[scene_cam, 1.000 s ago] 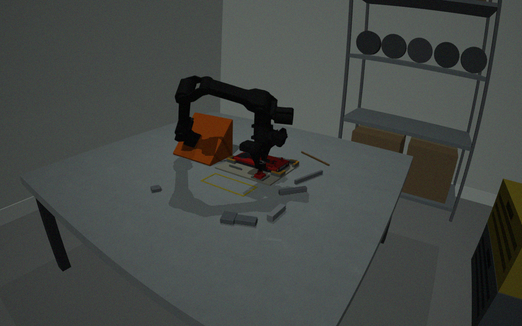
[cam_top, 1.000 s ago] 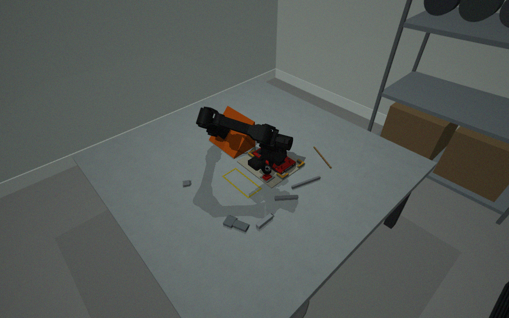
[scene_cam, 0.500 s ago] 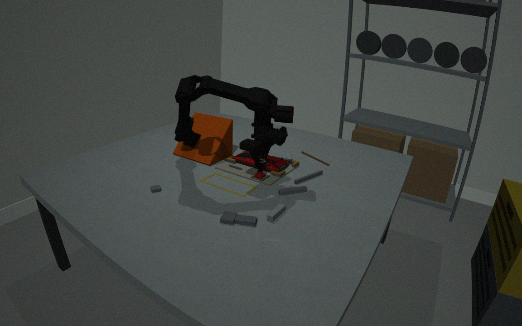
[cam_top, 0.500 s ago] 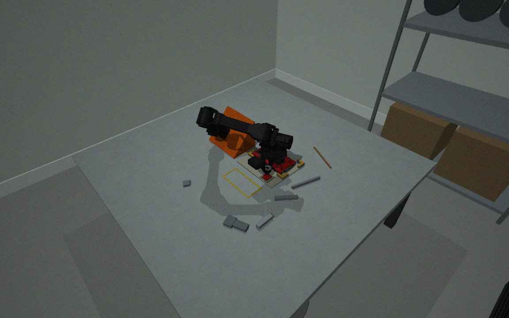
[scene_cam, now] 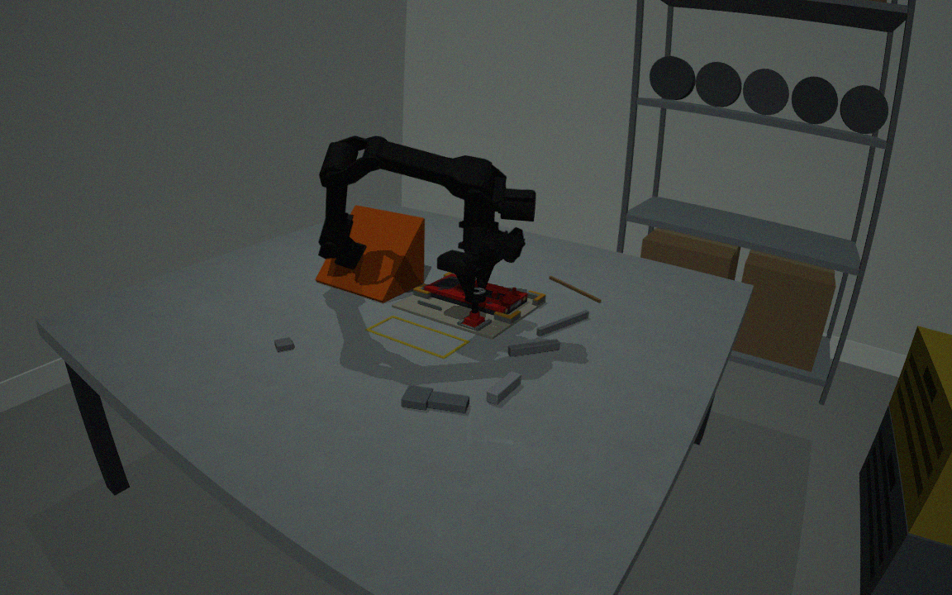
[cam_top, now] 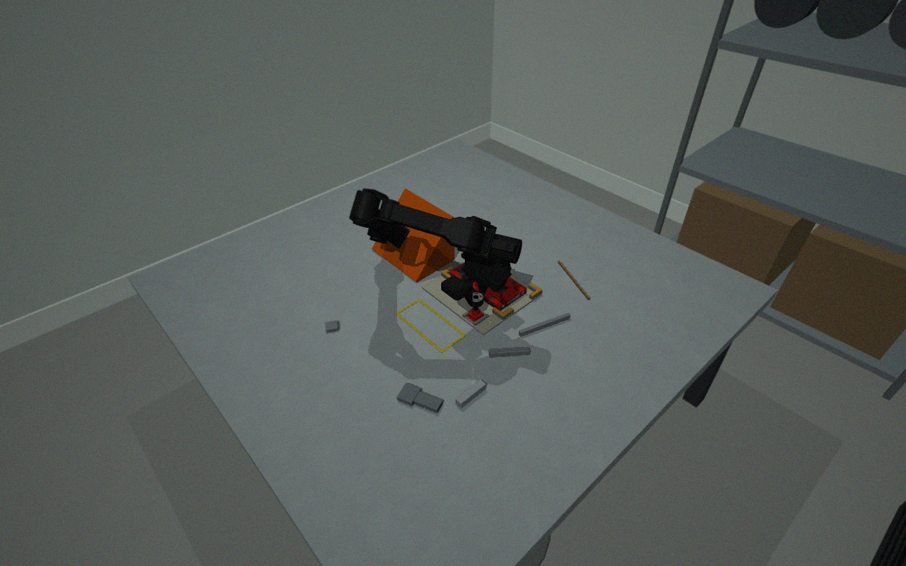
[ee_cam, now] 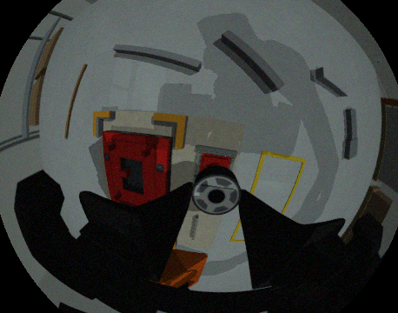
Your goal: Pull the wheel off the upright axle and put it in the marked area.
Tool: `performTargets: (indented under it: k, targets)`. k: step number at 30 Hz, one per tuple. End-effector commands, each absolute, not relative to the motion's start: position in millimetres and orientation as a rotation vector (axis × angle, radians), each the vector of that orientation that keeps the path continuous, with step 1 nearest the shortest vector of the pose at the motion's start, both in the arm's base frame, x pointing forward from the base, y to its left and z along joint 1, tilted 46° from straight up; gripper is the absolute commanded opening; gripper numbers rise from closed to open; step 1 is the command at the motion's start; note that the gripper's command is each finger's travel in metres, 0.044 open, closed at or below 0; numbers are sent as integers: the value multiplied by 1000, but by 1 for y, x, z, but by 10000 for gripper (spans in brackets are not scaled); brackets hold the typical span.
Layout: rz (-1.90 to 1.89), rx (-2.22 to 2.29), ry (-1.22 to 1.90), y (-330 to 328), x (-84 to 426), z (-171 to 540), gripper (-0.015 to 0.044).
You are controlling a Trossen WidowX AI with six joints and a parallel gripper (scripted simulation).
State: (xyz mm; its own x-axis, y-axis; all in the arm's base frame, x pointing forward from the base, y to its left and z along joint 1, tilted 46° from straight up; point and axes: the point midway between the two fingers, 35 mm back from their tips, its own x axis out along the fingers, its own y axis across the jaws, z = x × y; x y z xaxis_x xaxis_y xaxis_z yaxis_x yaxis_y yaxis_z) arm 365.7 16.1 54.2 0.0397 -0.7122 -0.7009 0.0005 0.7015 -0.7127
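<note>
My gripper (ee_cam: 215,190) (scene_cam: 476,287) points down and is shut on the wheel (ee_cam: 227,204) (cam_top: 476,298), a black tyre with a grey spoked rim. The fingers hold it from both sides. In the top and exterior views the wheel is above the red block (cam_top: 474,316) (scene_cam: 473,320) (ee_cam: 215,162), with a dark upright part between them. Whether the axle still reaches into the wheel cannot be told; the wheel's centre hole looks dark. The marked area, a yellow outline (cam_top: 419,332) (scene_cam: 405,343) (ee_cam: 283,156), lies beside the board and holds nothing.
The beige board (ee_cam: 225,130) also bears a red housing (ee_cam: 138,143) between yellow corner brackets (ee_cam: 180,130). An orange wedge (scene_cam: 391,236) stands behind. Grey bars (cam_top: 544,324) (cam_top: 509,351), other small grey pieces (cam_top: 419,398) and a thin wooden stick (cam_top: 573,280) lie around.
</note>
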Motion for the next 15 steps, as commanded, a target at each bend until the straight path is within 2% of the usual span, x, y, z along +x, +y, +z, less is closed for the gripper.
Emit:
performTargets:
  k: [1, 15]
  targets:
    - [-606, -621, 1444, 17, 365, 55, 0]
    - [-606, -623, 1444, 21, 365, 58, 0]
